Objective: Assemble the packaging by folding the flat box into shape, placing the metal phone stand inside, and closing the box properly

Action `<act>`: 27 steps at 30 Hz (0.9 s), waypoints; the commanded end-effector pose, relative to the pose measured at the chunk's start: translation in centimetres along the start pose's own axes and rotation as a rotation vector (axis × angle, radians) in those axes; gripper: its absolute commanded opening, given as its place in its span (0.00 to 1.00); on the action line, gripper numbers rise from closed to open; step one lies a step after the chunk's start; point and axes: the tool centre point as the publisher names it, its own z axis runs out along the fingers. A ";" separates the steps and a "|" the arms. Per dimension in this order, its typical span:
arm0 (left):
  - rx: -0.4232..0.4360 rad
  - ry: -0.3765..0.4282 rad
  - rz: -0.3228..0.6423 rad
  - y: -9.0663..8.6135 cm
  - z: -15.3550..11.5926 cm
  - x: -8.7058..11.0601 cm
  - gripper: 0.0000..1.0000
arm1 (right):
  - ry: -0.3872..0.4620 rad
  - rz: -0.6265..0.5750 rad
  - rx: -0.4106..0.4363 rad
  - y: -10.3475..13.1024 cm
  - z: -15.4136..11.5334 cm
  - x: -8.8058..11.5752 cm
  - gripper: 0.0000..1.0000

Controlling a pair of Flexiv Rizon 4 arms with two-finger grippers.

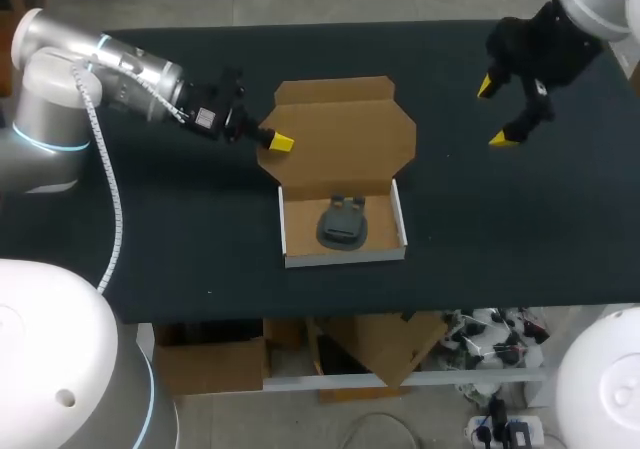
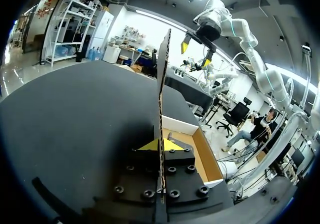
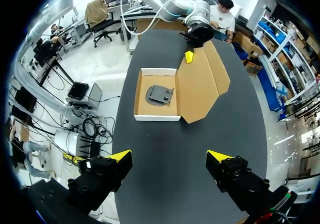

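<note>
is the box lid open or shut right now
Open: the lid is folded back from the tray, the phone stand shows inside, and the left hand grips its edge.

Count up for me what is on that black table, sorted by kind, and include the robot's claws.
Cardboard box, lid open: 1
Metal phone stand, inside the box: 1
Grippers: 2 (left gripper pinching the lid's edge, right gripper open and empty)
Total: 4
</note>
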 end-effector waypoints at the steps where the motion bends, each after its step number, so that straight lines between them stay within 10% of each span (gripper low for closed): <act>1: 0.001 0.001 0.001 0.1 0.0 0.1 0.00 | 0.063 -0.010 0.022 1.2 -0.3 -1.0 1.00; 27: -0.051 -0.108 0.259 0.6 0.4 2.2 0.00 | 0.075 -0.037 0.035 2.4 -0.2 -1.2 1.00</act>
